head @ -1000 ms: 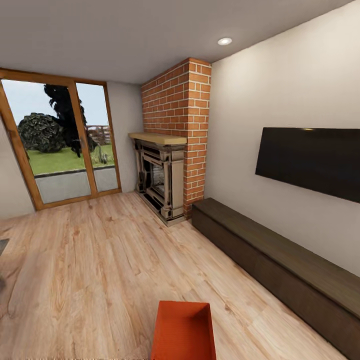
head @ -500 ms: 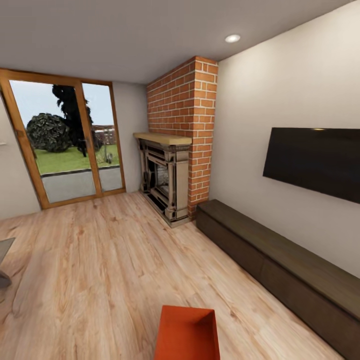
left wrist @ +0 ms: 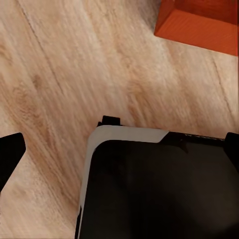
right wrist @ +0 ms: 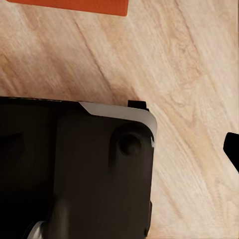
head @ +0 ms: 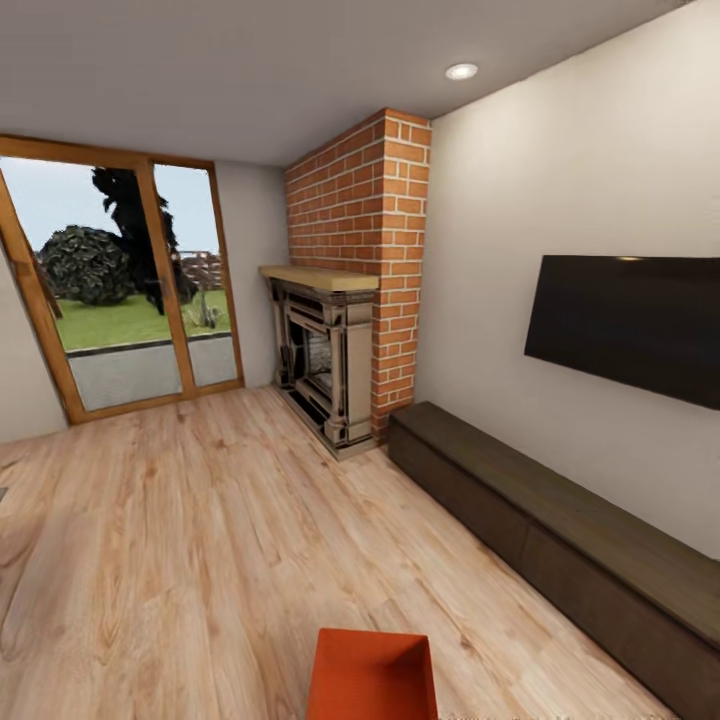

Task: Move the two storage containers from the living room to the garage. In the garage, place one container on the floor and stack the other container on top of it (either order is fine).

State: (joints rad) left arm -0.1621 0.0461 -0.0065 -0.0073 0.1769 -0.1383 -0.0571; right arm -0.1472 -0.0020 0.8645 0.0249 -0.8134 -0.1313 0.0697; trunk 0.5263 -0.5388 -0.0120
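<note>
Ahead, fireplace [head: 325, 370] and low cabinet [head: 560, 530] flank container [head: 372, 675].

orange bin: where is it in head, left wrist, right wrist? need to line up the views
Head: orange bin at the bottom edge, just right of centre, on the wood plank floor, cut off by the frame.
Left wrist: a corner of it at the upper right of the picture.
Right wrist: a strip of it along the top edge, left of centre.
Shared landmark: the wood plank floor under the bin, in all three views.
</note>
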